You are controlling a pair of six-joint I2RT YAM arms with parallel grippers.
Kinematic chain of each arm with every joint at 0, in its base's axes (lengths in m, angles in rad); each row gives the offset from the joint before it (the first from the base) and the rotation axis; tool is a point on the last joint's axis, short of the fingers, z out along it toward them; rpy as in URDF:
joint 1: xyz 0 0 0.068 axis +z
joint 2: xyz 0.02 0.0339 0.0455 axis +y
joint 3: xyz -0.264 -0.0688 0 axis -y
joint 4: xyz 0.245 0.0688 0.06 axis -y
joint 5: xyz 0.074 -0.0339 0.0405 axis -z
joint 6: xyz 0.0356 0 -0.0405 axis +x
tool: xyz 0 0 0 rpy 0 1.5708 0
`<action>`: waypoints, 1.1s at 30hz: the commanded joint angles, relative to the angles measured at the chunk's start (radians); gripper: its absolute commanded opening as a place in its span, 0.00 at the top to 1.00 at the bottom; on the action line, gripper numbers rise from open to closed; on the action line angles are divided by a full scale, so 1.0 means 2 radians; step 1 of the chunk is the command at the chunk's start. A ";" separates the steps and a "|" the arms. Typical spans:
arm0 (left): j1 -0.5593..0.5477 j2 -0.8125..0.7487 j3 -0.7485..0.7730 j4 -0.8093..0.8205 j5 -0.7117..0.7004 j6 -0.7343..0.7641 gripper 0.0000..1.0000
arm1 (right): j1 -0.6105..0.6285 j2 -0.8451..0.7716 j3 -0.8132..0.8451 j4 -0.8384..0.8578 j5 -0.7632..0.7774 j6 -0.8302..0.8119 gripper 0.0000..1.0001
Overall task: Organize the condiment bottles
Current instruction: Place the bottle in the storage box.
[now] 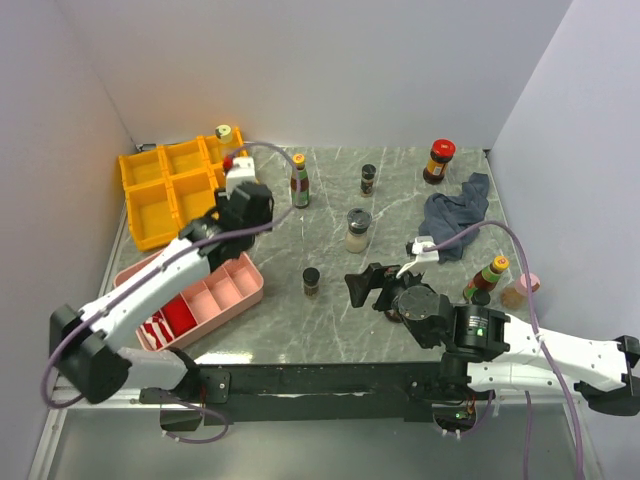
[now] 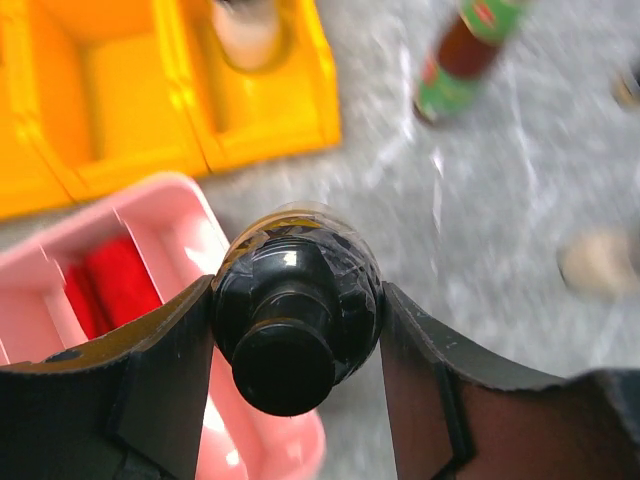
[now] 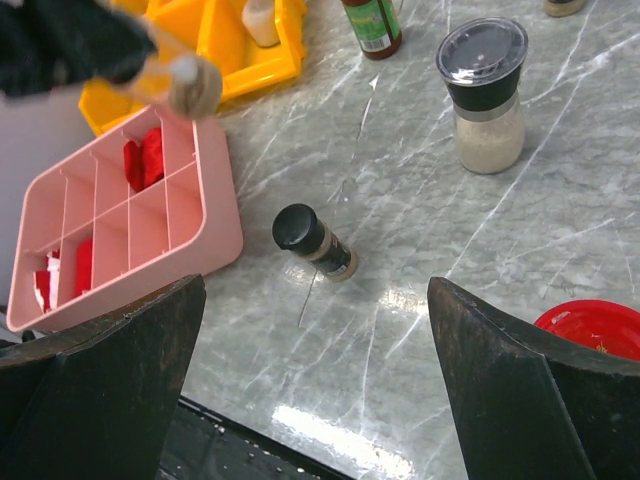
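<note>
Grey marble counter (image 1: 330, 335) carries the bottles, well scattered. From above, the left end effector (image 1: 248, 205) hangs between the yellow bins (image 1: 150, 205) and the pink tray (image 1: 225, 300). What it grips is hard to make out from here. The right end effector (image 1: 368, 288) sits high over the near middle, just beside a small spice jar (image 1: 311, 282). Farther back stand a grinder (image 1: 357, 230), a slim bottle (image 1: 299, 182) and a red-lidded jar (image 1: 438, 160), the last near the dark cloth (image 1: 455, 215).

The left wrist view settles the grip. The left end effector (image 2: 296, 310) is clenched on a black-capped jar (image 2: 295, 335), with both fingers (image 2: 150, 385) pressed to its sides. The jar is held in the air above the pink tray's corner (image 2: 170, 215). A pale bottle (image 2: 245, 30) stands in a compartment of the yellow bins (image 2: 270, 120), and the slim bottle (image 2: 465, 55) is on the counter beyond.

In the right wrist view the right end effector (image 3: 315, 300) is spread wide and grasps nothing. The small spice jar (image 3: 310, 240) stands on the counter between its fingers and beyond them. The grinder (image 3: 485, 90) is farther off, and the pink tray (image 3: 215, 215) with its red blocks (image 3: 145, 160) lies to one side.
</note>
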 commanded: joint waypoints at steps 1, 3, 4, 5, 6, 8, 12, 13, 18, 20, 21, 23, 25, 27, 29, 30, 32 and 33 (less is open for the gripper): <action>0.090 0.049 0.050 0.087 0.039 0.048 0.99 | -0.001 -0.006 -0.003 0.022 0.002 -0.010 0.00; 0.117 0.078 0.061 0.112 0.060 0.054 0.99 | -0.002 -0.013 -0.005 0.029 0.000 -0.014 0.00; 0.137 0.086 0.064 0.121 0.068 0.057 0.99 | -0.001 -0.017 -0.008 0.030 -0.005 -0.014 0.00; 0.146 0.101 0.071 0.130 0.076 0.060 0.99 | -0.002 -0.020 -0.011 0.034 -0.007 -0.015 0.00; 0.153 0.108 0.073 0.153 0.090 0.065 0.99 | -0.001 -0.026 -0.014 0.035 -0.007 -0.016 0.00; 0.169 0.130 0.084 0.168 0.098 0.075 0.99 | -0.002 -0.032 -0.016 0.039 -0.011 -0.018 0.00; 0.190 0.174 0.118 0.170 0.112 0.073 0.99 | -0.002 -0.045 -0.020 0.039 -0.014 -0.020 0.00; 0.196 0.182 0.123 0.172 0.117 0.073 0.99 | -0.002 -0.045 -0.021 0.038 -0.014 -0.020 0.00; 0.204 0.223 0.146 0.188 0.136 0.080 0.99 | -0.002 -0.052 -0.023 0.035 -0.011 -0.024 0.00; 0.206 0.245 0.165 0.175 0.133 0.079 0.99 | -0.002 -0.053 -0.023 0.036 -0.009 -0.026 0.00; 0.207 0.251 0.171 0.169 0.131 0.078 0.99 | -0.001 -0.053 -0.022 0.036 -0.009 -0.027 0.00; 0.209 0.266 0.179 0.171 0.130 0.078 0.99 | -0.001 -0.052 -0.022 0.036 -0.009 -0.028 0.00; 0.213 0.273 0.180 0.178 0.131 0.083 0.99 | -0.002 -0.052 -0.022 0.036 -0.008 -0.030 0.00; 0.217 0.286 0.186 0.179 0.131 0.086 0.99 | -0.003 -0.050 -0.021 0.040 -0.008 -0.032 0.00; 0.221 0.299 0.195 0.176 0.130 0.087 0.99 | -0.001 -0.046 -0.019 0.036 -0.007 -0.030 0.00; 0.224 0.303 0.199 0.173 0.131 0.087 0.99 | -0.002 -0.045 -0.016 0.033 -0.007 -0.030 0.00; 0.226 0.310 0.200 0.176 0.134 0.090 0.99 | -0.002 -0.044 -0.017 0.033 -0.006 -0.029 0.00; 0.226 0.312 0.200 0.178 0.135 0.091 0.99 | -0.002 -0.044 -0.018 0.033 -0.006 -0.030 0.00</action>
